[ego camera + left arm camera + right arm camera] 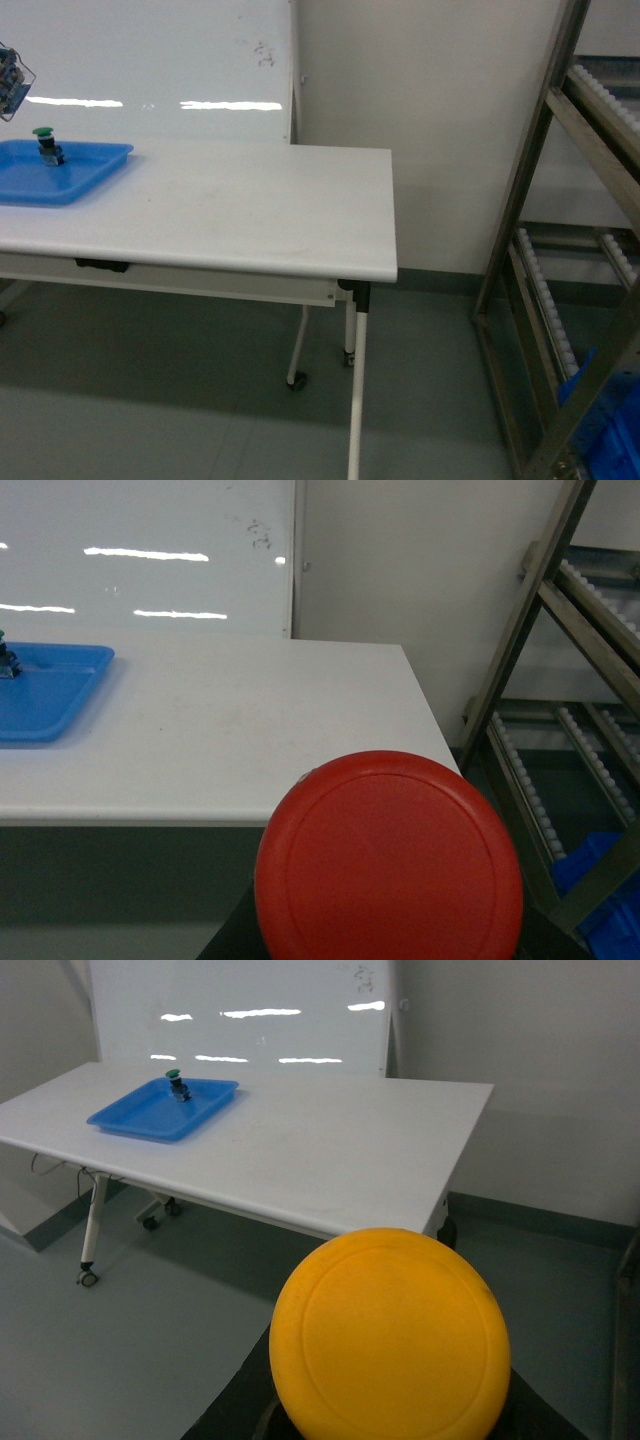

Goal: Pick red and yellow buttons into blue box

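Red button (388, 860) huge and close at the bottom of the left wrist view, round cap turned to the camera, base hidden behind the cap. Not lying on the table (250, 730); seen in front of its near right corner, with a dark shape just under the cap at the picture's bottom edge. Left gripper most likely pinching the button, though no fingers made out.

Yellow button (390, 1335) likewise filling the bottom of the right wrist view, cap toward the camera, base out of sight, dark mass below it. Off the table too, seen against the grey floor (180, 1320) below the table's near corner. Right gripper most likely pinching this button too.

Only a bit of an arm or gripper visible in the head view, at the top left.

Blue box (612, 432) only partly shown, low down at the foot of a metal rack (560, 200) with roller tracks, well apart from the table's right edge. Same blue also behind the rack's slanted bars in the left wrist view. Inside of the box not visible.

On the table, 1 shallow blue tray (90, 165) by the left edge, toward the far side. In it 1 green-capped button (45, 140), upright, near the tray's far rim. Whiteboard (150, 60) standing along the table's far edge, with 2 bright light streaks across it.
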Motion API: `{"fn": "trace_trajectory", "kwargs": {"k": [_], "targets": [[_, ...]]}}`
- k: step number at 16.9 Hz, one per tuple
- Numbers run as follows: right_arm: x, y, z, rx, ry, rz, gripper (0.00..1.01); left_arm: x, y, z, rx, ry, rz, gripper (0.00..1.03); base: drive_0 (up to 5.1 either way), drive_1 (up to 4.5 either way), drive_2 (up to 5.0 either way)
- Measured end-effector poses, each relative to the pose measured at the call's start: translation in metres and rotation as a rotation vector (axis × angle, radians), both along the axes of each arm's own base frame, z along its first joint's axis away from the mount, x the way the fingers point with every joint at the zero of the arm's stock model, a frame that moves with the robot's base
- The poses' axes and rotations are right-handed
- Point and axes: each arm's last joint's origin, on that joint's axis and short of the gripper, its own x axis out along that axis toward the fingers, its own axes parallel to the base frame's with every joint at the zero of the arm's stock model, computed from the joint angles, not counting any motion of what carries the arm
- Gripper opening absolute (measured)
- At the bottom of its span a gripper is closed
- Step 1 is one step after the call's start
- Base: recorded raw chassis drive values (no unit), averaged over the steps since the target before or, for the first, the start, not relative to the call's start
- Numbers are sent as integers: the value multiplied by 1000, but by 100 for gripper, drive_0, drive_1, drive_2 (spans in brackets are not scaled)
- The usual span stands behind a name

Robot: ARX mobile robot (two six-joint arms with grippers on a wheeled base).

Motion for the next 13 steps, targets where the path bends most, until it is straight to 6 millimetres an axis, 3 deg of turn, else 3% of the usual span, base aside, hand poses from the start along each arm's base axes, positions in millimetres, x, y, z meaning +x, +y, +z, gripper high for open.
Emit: {"fn": "trace_trajectory", "kwargs": {"k": [13], "targets": [[0, 0, 0, 0, 2, 2, 26, 0, 0, 0, 0, -1, 0, 24, 480, -355, -131]]}}
